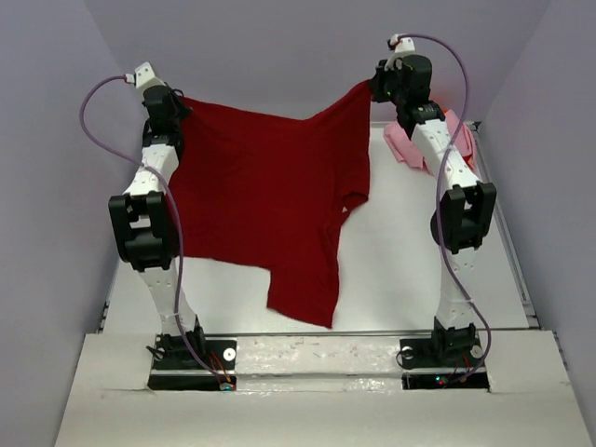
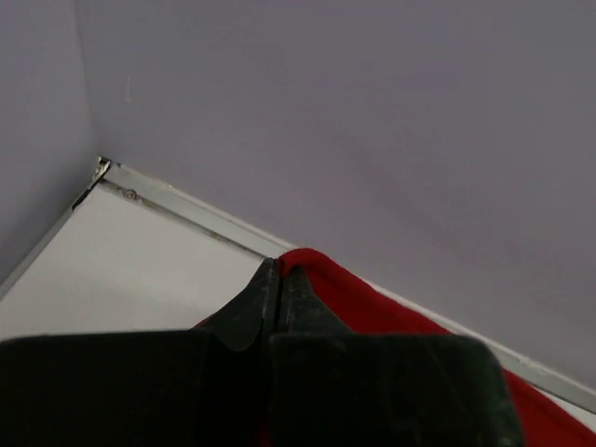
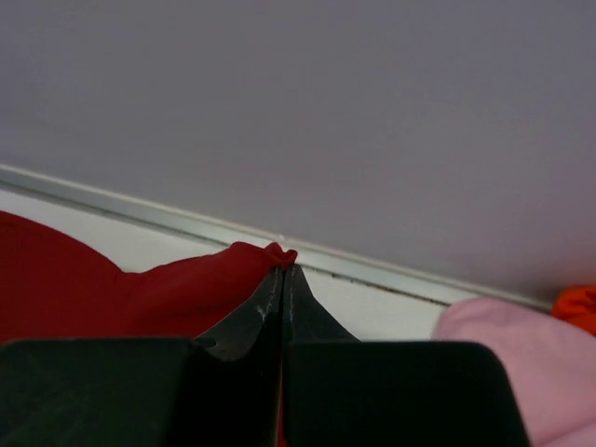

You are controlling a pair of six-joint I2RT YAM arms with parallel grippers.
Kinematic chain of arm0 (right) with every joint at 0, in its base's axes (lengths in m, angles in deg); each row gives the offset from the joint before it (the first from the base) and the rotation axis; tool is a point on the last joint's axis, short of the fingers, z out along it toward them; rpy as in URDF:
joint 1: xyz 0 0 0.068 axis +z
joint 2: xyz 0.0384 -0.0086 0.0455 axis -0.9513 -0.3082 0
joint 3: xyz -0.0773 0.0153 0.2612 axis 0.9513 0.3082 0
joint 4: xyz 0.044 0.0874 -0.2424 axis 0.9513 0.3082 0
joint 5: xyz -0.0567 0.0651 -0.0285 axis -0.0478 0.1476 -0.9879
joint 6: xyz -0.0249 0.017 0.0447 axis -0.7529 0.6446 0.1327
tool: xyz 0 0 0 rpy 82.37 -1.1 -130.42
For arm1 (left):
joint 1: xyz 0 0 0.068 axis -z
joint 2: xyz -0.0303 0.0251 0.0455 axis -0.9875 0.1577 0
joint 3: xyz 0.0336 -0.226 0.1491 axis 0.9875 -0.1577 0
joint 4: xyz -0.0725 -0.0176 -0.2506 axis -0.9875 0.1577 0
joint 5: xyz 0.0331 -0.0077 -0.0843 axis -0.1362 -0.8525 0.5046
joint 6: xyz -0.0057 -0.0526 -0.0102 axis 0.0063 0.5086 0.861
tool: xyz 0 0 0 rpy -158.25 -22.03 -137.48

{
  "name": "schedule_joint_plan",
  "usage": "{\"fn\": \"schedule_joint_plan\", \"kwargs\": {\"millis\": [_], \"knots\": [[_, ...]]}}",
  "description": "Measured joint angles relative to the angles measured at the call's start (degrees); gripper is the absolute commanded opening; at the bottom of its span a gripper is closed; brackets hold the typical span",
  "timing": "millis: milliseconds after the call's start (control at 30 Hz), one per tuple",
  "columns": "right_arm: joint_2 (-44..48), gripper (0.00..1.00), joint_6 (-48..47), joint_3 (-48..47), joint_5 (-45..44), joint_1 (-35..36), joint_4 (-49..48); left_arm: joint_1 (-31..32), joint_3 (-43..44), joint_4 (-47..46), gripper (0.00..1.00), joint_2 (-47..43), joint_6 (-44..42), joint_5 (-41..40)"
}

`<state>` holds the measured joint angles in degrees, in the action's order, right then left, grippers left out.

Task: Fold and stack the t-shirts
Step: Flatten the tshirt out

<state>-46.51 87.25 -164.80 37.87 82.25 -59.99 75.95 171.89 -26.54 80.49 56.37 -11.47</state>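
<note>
Dark red t-shirt [image 1: 261, 186] hangs, left fingers [image 2: 244, 317] and right fingers [image 3: 251, 317] clenched on corners; pink t-shirt [image 1: 402, 147] partly behind right arm [image 1: 440, 156].

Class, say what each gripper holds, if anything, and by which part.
Both hold the dark red t-shirt, hanging spread between them: the left gripper pinches one end of its upper edge, the right gripper the other end.
</note>
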Motion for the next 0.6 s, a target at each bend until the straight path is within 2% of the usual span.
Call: {"fn": "schedule_joint_plan", "kwargs": {"millis": [167,233,433,500,600], "knots": [[9.7,0.0,-2.0,-0.2,1.3,0.1,-0.6,0.0,-0.6,-1.0,0.0,-6.1,-1.8,3.2],[16.4,0.0,-2.8,3.6,1.6,0.1,-1.3,0.0,-3.1,-1.0,0.0,-11.0,-2.2,4.1],[43.5,0.0,-6.1,19.3,2.7,0.4,-3.5,0.0,-17.0,-1.1,0.0,-34.1,-2.2,5.2],[51.3,0.0,-6.8,22.6,3.1,0.4,-4.2,0.1,-21.8,-1.2,0.0,-44.3,-2.7,4.9],[61.1,0.0,-7.6,26.3,4.3,0.5,-5.0,0.2,-24.4,-1.2,0.0,-56.4,-3.5,4.1]]}}
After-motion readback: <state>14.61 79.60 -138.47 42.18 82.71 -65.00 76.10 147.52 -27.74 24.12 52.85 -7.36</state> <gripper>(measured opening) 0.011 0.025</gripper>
